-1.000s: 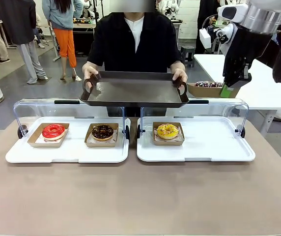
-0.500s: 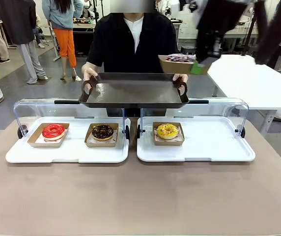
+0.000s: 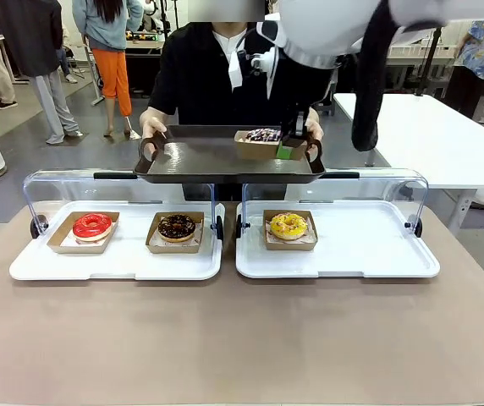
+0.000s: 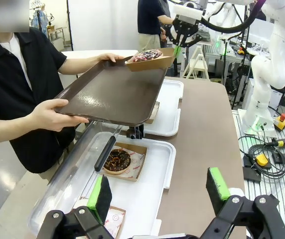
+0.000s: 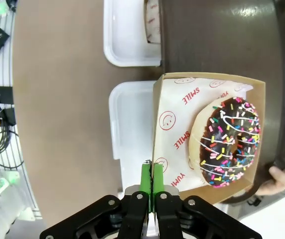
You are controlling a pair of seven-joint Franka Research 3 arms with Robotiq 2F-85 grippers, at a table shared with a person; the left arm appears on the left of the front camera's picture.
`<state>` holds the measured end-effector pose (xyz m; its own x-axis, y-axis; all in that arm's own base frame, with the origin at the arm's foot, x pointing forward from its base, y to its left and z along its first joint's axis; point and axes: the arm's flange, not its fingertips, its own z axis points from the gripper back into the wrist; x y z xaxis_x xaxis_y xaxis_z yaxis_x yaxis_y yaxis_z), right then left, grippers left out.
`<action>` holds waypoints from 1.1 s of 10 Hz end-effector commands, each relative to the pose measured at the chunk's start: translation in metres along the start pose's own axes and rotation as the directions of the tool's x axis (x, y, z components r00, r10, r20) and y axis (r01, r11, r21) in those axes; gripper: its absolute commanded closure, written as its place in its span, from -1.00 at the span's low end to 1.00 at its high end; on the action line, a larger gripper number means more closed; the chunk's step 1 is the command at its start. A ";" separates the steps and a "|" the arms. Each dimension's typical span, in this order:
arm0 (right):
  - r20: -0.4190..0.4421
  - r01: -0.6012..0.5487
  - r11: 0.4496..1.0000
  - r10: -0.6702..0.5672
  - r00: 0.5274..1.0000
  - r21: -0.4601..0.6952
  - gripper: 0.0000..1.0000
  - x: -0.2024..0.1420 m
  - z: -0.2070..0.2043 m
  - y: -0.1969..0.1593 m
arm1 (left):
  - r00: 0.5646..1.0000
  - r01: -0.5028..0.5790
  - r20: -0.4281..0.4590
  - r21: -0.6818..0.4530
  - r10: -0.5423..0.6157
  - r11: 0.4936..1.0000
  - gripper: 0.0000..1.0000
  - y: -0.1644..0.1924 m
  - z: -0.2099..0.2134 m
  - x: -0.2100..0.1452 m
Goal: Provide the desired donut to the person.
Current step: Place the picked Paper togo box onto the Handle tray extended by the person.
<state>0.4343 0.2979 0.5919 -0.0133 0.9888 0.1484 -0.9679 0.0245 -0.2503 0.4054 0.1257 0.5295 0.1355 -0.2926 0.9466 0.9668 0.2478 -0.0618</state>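
Note:
The person (image 3: pixel 225 68) stands across the table and holds a dark serving tray (image 3: pixel 200 161) by both handles. My right gripper (image 3: pixel 288 149) is shut on the edge of a cardboard box (image 3: pixel 257 145) that carries a chocolate donut (image 3: pixel 264 134) with coloured sprinkles. The box is over the tray's right end; I cannot tell whether it rests on the tray. In the right wrist view the green pads (image 5: pixel 145 175) pinch the box wall (image 5: pixel 157 124) beside the donut (image 5: pixel 229 149), with the dark tray (image 5: pixel 222 35) beneath. My left gripper (image 4: pixel 159 191) stands open to the left of the white trays.
Two white trays (image 3: pixel 140 262) (image 3: pixel 369 254) with raised clear covers sit on the brown table. They hold a red donut (image 3: pixel 92 226), a chocolate donut (image 3: pixel 177 227) and a yellow donut (image 3: pixel 288 225), each in a cardboard box. A white table (image 3: pixel 445 135) stands at the back right.
My right arm has swung from the back right to the left, bringing the boxed sprinkled donut over the person's tray. The tray has barely moved.

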 end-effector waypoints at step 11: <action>-0.143 0.139 0.980 -0.119 0.982 0.139 0.96 0.031 0.000 -0.113 | 1.000 0.004 0.008 0.002 -0.004 1.000 -1.00 -0.001 0.001 0.001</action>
<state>0.5291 0.3190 0.6212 0.1111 0.9918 0.0631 -0.9889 0.1166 -0.0917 0.4054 0.1259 0.5294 0.1357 -0.2926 0.9465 0.9667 0.2482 -0.0619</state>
